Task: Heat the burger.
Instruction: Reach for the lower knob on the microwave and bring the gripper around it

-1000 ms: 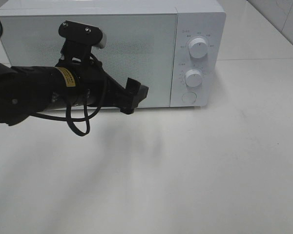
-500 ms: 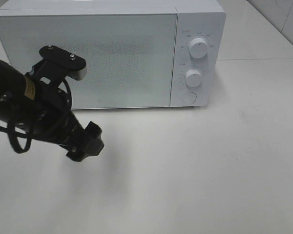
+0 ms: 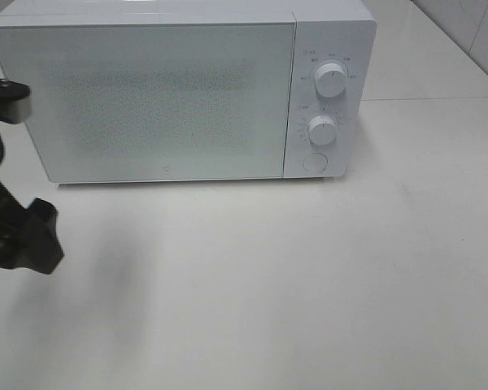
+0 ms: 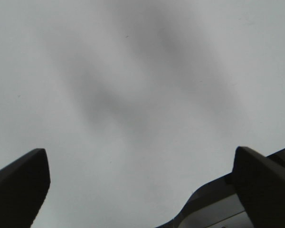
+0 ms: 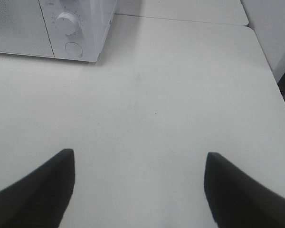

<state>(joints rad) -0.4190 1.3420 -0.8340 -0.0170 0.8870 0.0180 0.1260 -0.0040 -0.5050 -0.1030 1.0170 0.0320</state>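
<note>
**Both grippers open and empty; burger not in view**

- left gripper (image 4: 140, 159): jaws spread wide with nothing between them. Under it there is only bare white table (image 4: 142, 71) with soft blurred shadows.
- In the high view the left arm (image 3: 20, 240) sits at the far left edge. It is low, in front of the left front corner of the microwave (image 3: 163, 97).
- right gripper (image 5: 137, 161): jaws wide apart and nothing held, with bare table between and ahead of the fingers. It is outside the high view.
- The right wrist camera catches the microwave's control end well ahead of the fingers, showing the lower knob (image 5: 68, 23) and the round button (image 5: 73, 49) under it. Neither finger is near them.
- The microwave is white and stands at the back of the table. Its door (image 3: 146, 49) is shut flush. The door front is speckled and opaque, so nothing shows through it.
- The control panel (image 3: 342, 49) is on the right side of the housing in the high view. From top to bottom it carries the upper knob (image 3: 331, 81), the lower knob and the round button.
- burger: it appears in none of the three views. It is not in either gripper, nor on the stretch of table the cameras cover. With the door opaque I can't tell whether it is inside the microwave, so I can't give its position relative to either gripper.
</note>
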